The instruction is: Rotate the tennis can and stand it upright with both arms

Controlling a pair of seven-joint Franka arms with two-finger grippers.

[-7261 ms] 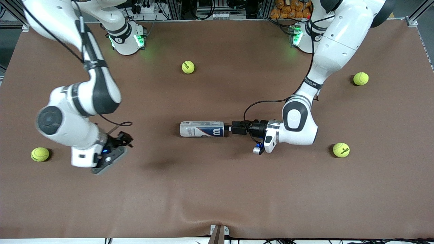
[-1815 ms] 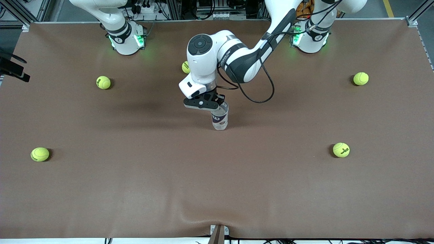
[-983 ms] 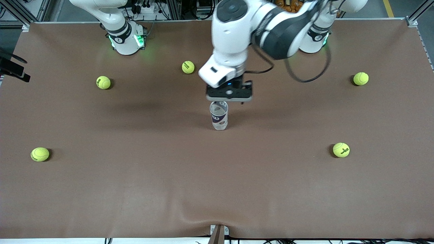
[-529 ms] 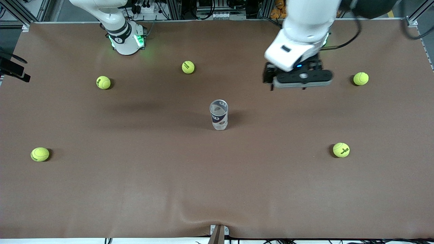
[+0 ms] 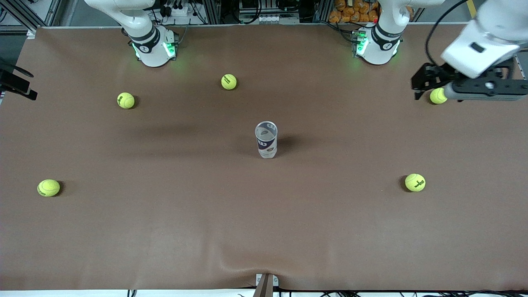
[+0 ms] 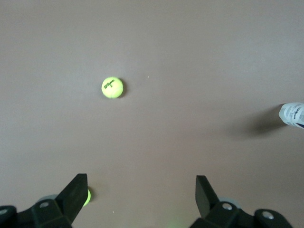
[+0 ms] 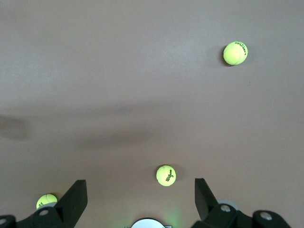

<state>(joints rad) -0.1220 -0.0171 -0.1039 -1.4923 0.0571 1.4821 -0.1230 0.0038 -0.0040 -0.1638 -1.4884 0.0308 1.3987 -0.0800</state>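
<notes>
A robotics lab: 2 white arm bases [image 5: 153,45] with green status lights are bolted along the top of the frame on a brown-covered worktop [image 5: 165,231]. Above them, at the frame's top edge, stand aluminium framing [image 5: 214,10], power strips and cable bundles [image 5: 181,8].

Navy/white can [image 5: 266,142], yellow-green balls [image 5: 415,182], brown table [image 5: 165,231].

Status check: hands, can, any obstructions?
Left hand open, empty, up over the table's left-arm end. Right hand open, empty. Clear plastic tennis can with navy label upright mid-table, untouched. Yellow-green tennis balls scattered, none near it.
</notes>
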